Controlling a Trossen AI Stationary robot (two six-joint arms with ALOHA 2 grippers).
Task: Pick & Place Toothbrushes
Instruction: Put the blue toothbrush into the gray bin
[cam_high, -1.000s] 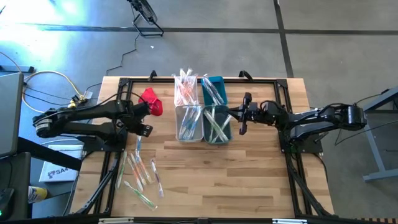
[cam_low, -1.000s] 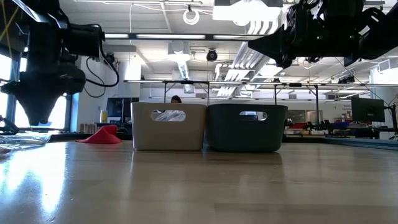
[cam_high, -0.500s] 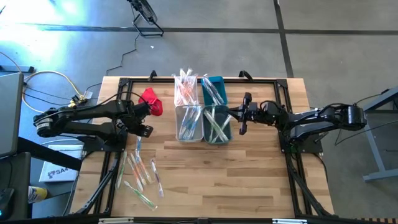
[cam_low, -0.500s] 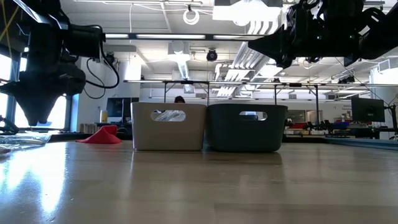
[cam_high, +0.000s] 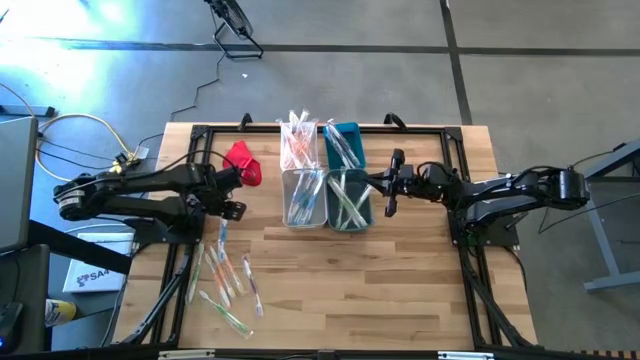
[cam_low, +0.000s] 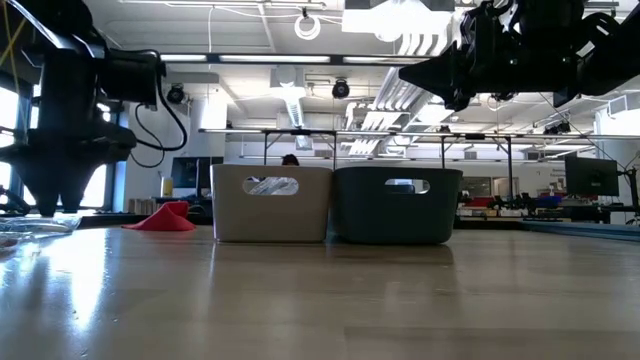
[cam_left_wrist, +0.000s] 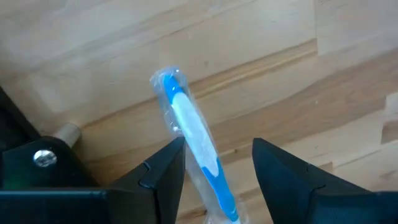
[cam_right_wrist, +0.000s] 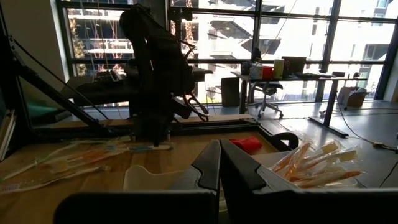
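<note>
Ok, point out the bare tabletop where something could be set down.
Free: the wide table stretch in front of the bins, right of the loose toothbrushes. Crowded: under the left gripper, and around the red cloth.

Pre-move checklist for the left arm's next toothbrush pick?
1. Left gripper fingers open: ok.
2. Blue toothbrush lying between them, on the table: ok.
3. Toothbrush actually gripped: not ok, gaps show on both sides.
4. Right gripper shut, waiting beside the teal bin, clear of the left arm: ok.
5. Space left in the white bin: cannot tell.
</note>
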